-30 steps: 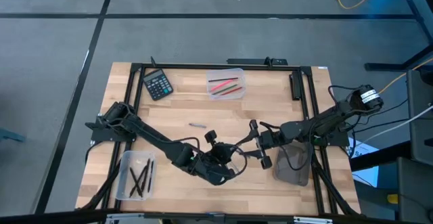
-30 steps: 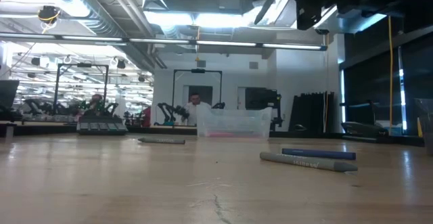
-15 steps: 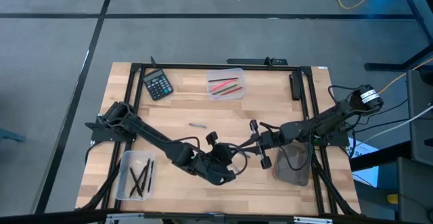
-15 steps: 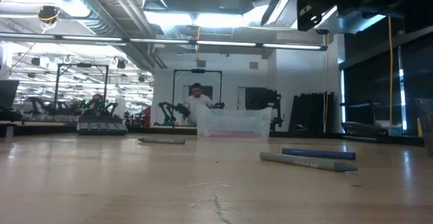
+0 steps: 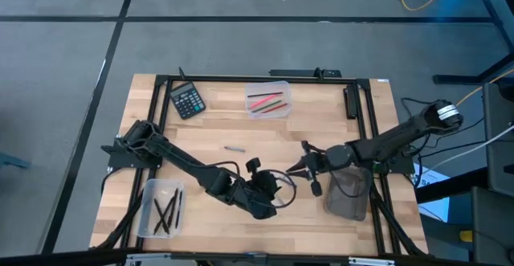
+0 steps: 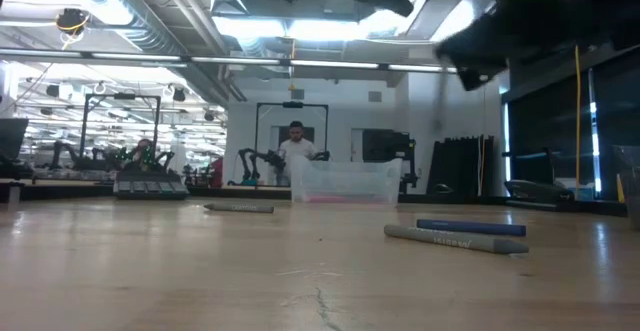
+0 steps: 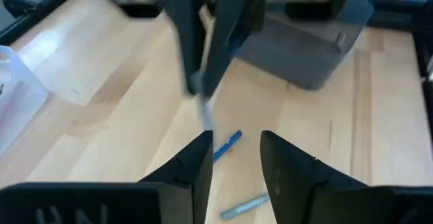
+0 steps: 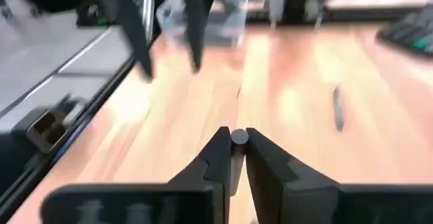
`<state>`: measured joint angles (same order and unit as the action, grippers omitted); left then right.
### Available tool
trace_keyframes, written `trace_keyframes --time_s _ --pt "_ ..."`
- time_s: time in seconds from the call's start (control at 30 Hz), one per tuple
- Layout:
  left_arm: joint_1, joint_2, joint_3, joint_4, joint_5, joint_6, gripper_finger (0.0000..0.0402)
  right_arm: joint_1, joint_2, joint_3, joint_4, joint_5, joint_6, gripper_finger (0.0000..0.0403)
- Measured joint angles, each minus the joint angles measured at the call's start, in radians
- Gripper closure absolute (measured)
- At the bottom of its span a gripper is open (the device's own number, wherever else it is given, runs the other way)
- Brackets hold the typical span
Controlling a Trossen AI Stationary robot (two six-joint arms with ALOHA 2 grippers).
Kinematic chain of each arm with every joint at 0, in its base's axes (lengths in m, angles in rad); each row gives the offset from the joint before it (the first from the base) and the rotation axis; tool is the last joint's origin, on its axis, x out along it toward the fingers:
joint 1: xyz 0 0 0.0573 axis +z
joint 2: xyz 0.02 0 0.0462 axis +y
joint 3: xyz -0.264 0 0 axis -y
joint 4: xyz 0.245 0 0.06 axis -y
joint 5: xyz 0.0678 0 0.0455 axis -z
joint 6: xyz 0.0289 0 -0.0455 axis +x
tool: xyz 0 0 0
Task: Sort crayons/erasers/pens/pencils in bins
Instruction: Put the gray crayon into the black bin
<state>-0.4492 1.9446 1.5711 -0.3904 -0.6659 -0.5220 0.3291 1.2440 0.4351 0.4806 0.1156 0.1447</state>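
Above the table's near middle, my right gripper [image 5: 294, 169] is shut on a grey stick [image 7: 203, 109]. My left gripper [image 7: 237, 158] faces it, open, with its fingers just clear of the stick's free end. A blue stick [image 7: 227, 146] and a grey stick [image 7: 244, 207] lie flat on the wood beneath them. Another grey stick [image 5: 234, 149] lies farther back. The clear far bin [image 5: 267, 100] holds red and green sticks. The clear near-left bin [image 5: 163, 208] holds black sticks. The dark grey bin [image 5: 348, 192] stands at the right. My right gripper pinches the grey stick between its two fingers, with the stick's round end [image 8: 239, 137] showing at the fingertips. The stick lies along the fingers and juts out past them [image 7: 204, 116] toward my left gripper. It is lifted clear of the table.
A black calculator [image 5: 187, 100] lies at the far left. A black frame rail [image 5: 165, 97] runs around the work area. Bare wood lies between the far bin and the grippers. A person [image 6: 296, 151] stands in the room beyond the table.
My right arm has drawn back a little toward the table's right edge, its forearm stretching out straighter. The sticks on the table have not moved.
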Motion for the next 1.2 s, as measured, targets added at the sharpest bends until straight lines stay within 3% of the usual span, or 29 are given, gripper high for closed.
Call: trace_keyframes --time_s 0.3,0.4,0.53,0.67,0.77,1.03,1.2 --pt "0.069 0.007 -0.009 -0.078 0.014 0.036 0.0287 0.043 -0.269 0.124 -0.736 -0.092 0.208 0.0357" --pt "0.109 0.04 -0.047 0.006 0.078 0.154 0.0288 0.087 -0.302 0.189 -0.978 -0.091 0.295 0.0357" --pt "0.154 0.128 -0.094 0.228 0.247 0.316 0.0288 0.147 -0.312 0.25 -1.224 -0.072 0.425 0.0357" --pt "0.183 0.23 -0.097 0.416 0.352 0.466 0.0288 0.19 -0.307 0.248 -1.307 -0.053 0.576 0.0356" --pt "0.202 0.27 -0.098 0.468 0.418 0.505 0.0288 0.215 -0.304 0.231 -1.315 -0.03 0.669 0.0356" --pt "0.24 0.284 -0.097 0.444 0.577 0.507 0.0288 0.251 -0.294 0.207 -1.335 -0.029 0.84 0.035" --pt "0.246 0.284 -0.097 0.443 0.609 0.535 0.0288 0.266 -0.295 0.207 -1.319 -0.002 0.908 0.0303"
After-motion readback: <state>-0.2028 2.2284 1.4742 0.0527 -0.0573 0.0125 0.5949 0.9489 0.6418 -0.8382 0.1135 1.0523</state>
